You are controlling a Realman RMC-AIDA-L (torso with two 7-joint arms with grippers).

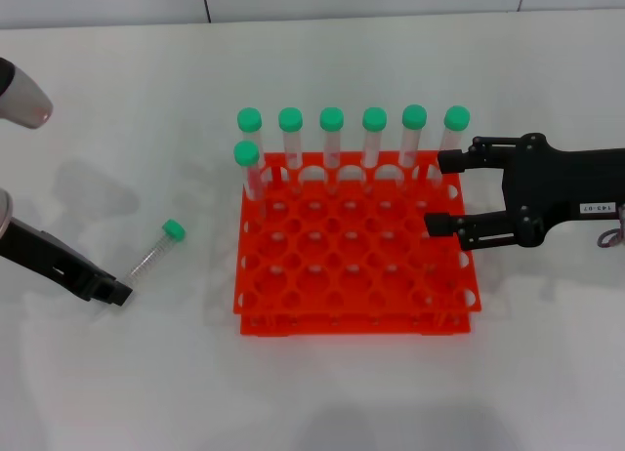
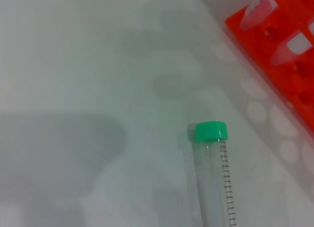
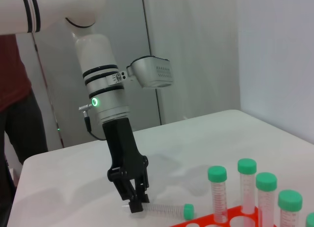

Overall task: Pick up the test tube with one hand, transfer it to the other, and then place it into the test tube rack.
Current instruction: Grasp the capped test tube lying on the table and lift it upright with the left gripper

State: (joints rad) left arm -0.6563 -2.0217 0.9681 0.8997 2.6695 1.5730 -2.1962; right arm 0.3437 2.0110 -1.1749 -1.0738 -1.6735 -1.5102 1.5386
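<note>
While the left gripper (image 1: pixel 115 293) sits low by the tabletop's (image 1: pixel 117 129) left edge, fingers closed on the bottom end of the test tube (image 1: pixel 157 249), the tube's lying flat w/ its green cap pointing toward the rack (image 1: pixel 352 266). Rack's mid-table, seven other capped tubes (image 1: pixel 332 139) along its far side. Right gripper (image 1: pixel 437 192) hovers over the rack's right edge, jaws open, holding nothing.
</note>
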